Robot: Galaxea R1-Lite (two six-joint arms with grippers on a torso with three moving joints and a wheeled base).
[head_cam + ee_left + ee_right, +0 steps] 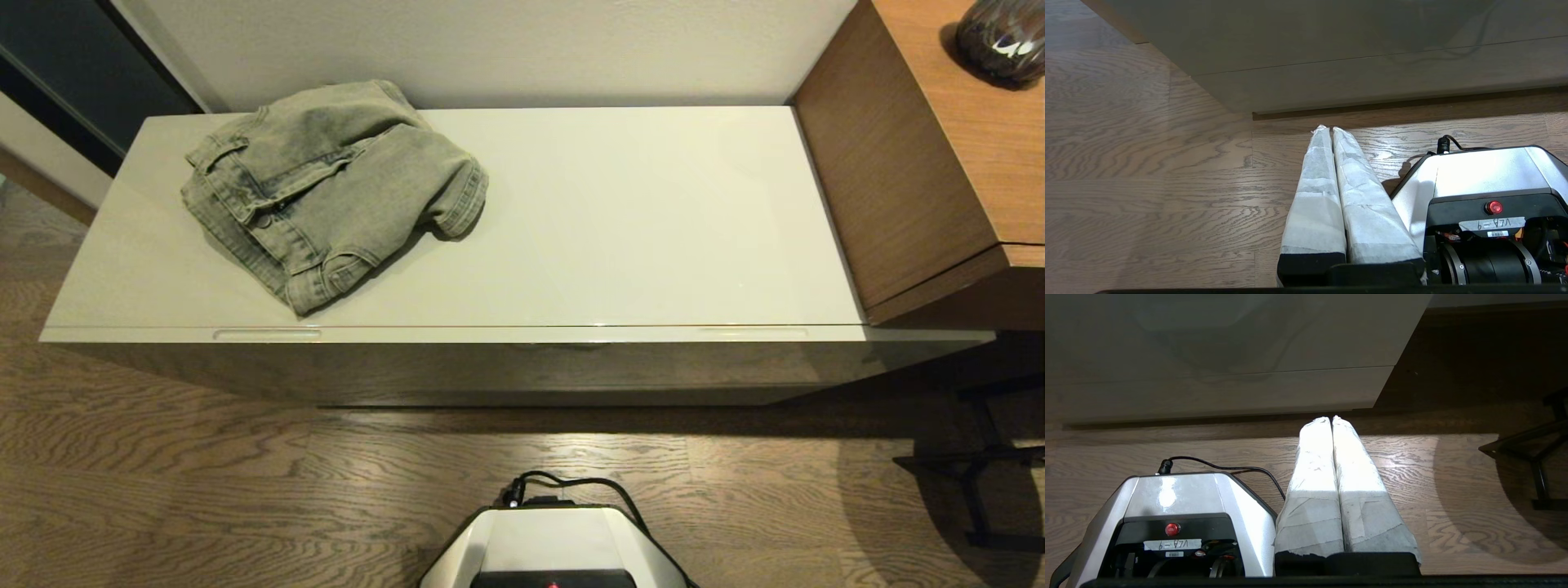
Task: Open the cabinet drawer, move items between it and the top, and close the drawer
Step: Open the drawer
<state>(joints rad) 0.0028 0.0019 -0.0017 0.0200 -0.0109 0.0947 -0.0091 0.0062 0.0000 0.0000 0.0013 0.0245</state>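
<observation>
The low cabinet sits right in front of the robot, and its drawer [522,363] is fully pushed in, the glossy pale front flush under the top, with 2 slim handle recesses along the upper edge, 1 toward the left [266,334] and 1 toward the right [753,331]. Up on the cream-white top [637,220] lies the faded grey-green denim garment [326,192], folded into a rumpled bundle at the left end, pocket flaps and seams facing up, 1 cuff [461,196] hanging out toward the middle of the panel. The rest of that top is bare glossy surface. To the right, the taller brown wood-grain unit [922,155] butts against the cabinet's end, and a dark rounded object [1002,37] rests on it at the far corner.

Both arms are down low, out of the head view. The left hand [1329,130] hangs above the wooden floor [163,482] beside the robot's base [555,543], its 2 white-wrapped fingers [1316,196] pressed together with nothing between them, tips aimed at the foot of the cabinet. The right hand [1331,419] mirrors it on the other side of the base, fingers [1359,490] likewise closed on nothing, pointing at the cabinet's lower front near its right end
</observation>
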